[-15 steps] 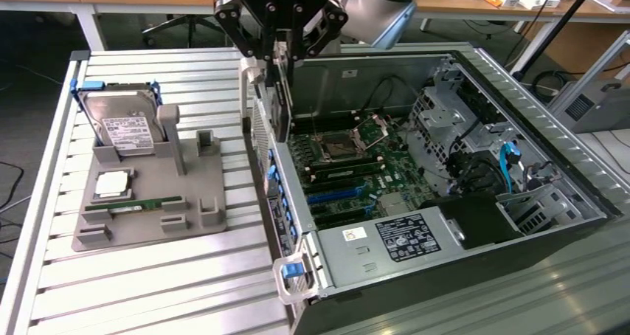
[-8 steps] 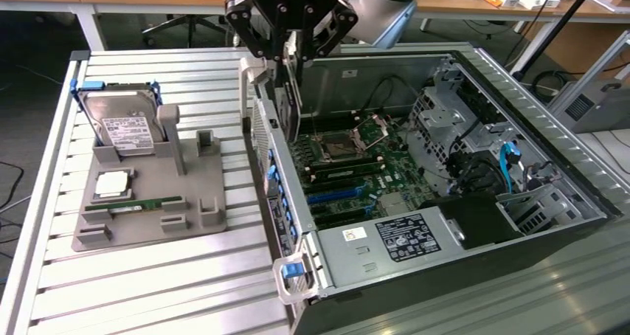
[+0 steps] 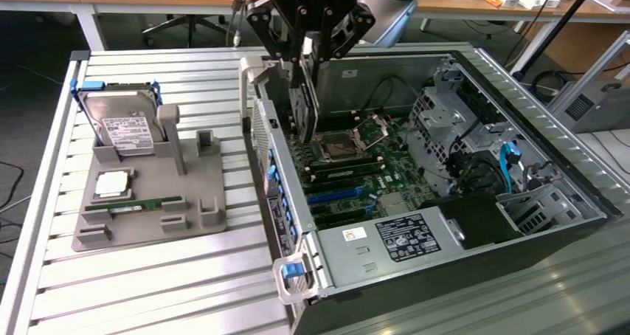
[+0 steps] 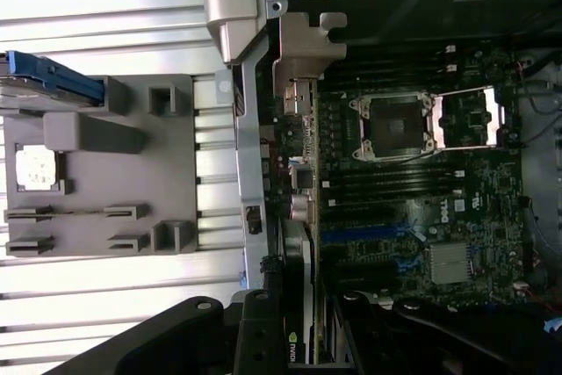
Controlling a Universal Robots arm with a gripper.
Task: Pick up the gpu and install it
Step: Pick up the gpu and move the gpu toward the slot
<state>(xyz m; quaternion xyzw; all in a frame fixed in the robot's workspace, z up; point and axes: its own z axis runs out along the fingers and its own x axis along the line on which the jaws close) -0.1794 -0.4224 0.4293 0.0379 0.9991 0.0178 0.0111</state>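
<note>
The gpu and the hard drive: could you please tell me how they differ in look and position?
The gpu is dark and thin; the hard drive is silver with a white label. The gpu hangs in the gripper over the open computer case; the hard drive stands propped in the grey holder on the table. Both stand on edge rather than flat.
</note>
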